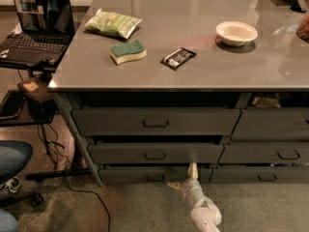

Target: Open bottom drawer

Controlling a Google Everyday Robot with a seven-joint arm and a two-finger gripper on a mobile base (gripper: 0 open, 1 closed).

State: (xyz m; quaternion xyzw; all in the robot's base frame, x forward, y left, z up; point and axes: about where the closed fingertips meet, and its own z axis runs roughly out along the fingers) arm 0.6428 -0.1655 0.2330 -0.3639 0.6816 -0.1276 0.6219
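Bottom drawer, the slimmest front at the foot of the left stack of three, sits low under the counter and looks shut, its small loop handle at centre with nothing on it. The pincer reaches up from the floor on its pale arm, close against that front, just right of the handle and apart from it; it is open. By my reading the step in hand is the approach: the handle is not yet taken. The next move calls for a shift left onto the loop, a firm hold on it, then a straight pull outward, low and level so the slim front does not bind. Going left to right through the room: a blue chair seat stands at the far left edge, and above it an open laptop rests on a side stand with a dark cable trailing over the floor below. On the grey, glossy counter lie a green snack bag, then a green and yellow sponge, then a dark wrapped bar, then a white bowl, all well apart from the drawers. Below, the two taller drawers sit above the target, and a neighbouring stack stands to the right.
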